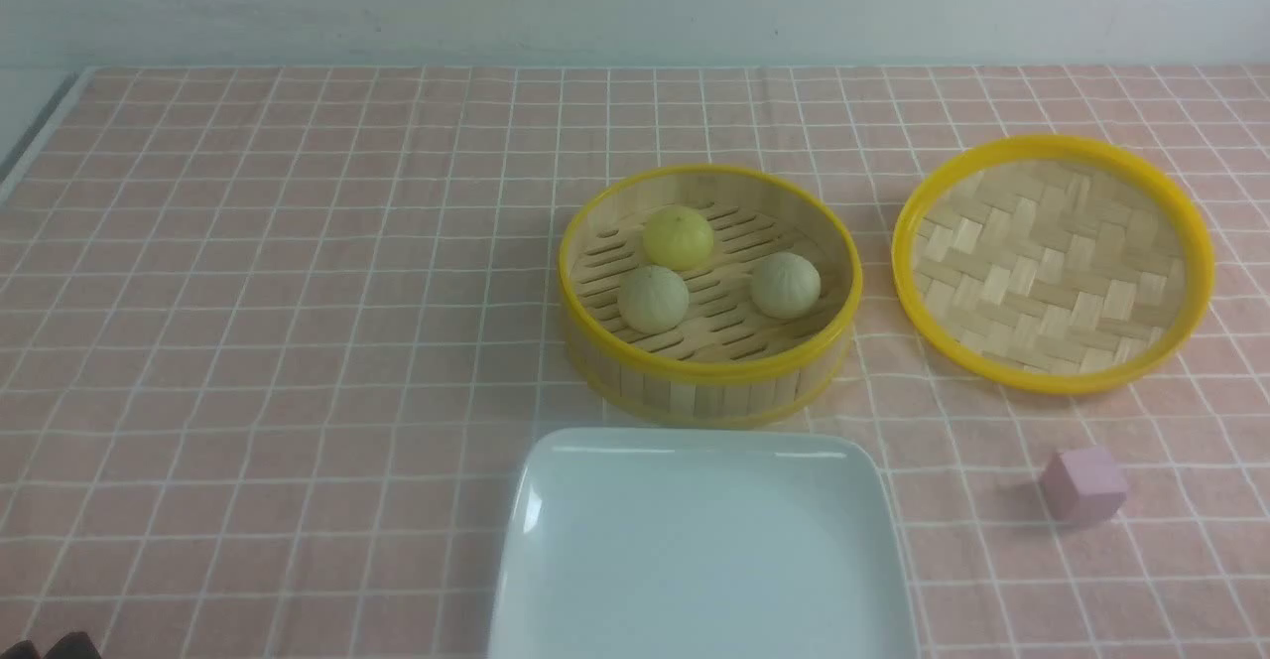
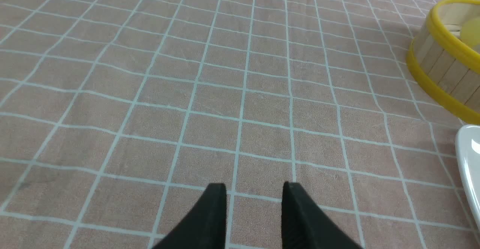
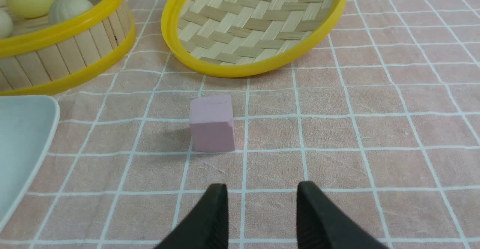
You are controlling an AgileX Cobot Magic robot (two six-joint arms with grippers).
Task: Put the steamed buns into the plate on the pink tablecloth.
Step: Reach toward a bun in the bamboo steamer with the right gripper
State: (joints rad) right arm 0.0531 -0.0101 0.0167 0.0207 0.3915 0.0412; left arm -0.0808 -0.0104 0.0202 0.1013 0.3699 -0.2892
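My L claw [image 2: 255, 211]: fingers apart, nothing btwn them, over the pink tablecloth [image 2: 262, 136]. My R claw [image 3: 262, 211]: likewise spread, nothing pinched; pink cube [image 3: 212, 123] beyond its tips, not wanted. Next out, white plate [image 1: 704, 550]: btwn my two claws, bare inside, on the cloth; the drop spot. Behind plate, close to its far rim: steamer basket [image 1: 709, 381], w/ all 3 buns inside its wall. Bun no. 1, pale [image 1: 653, 299]: near L part of basket floor. No. 2, pale [image 1: 785, 286]: R side, a bit farther, apart from the others. No. 3, yellow [image 1: 679, 237]: farthest, just behind no. 1. Long axis: none to speak of, all roundish, so approach angle is set by basket wall & neighbours, I'd say. Key relation: buns lie fwd & inboard of both claws, i.e. fwd-left of my R, fwd-right of my L. Nearer arm: too close to call; I'd judge R for no. 2, L for no. 1. Move needed: over the rim, down, pinch, then back toward me to plate.
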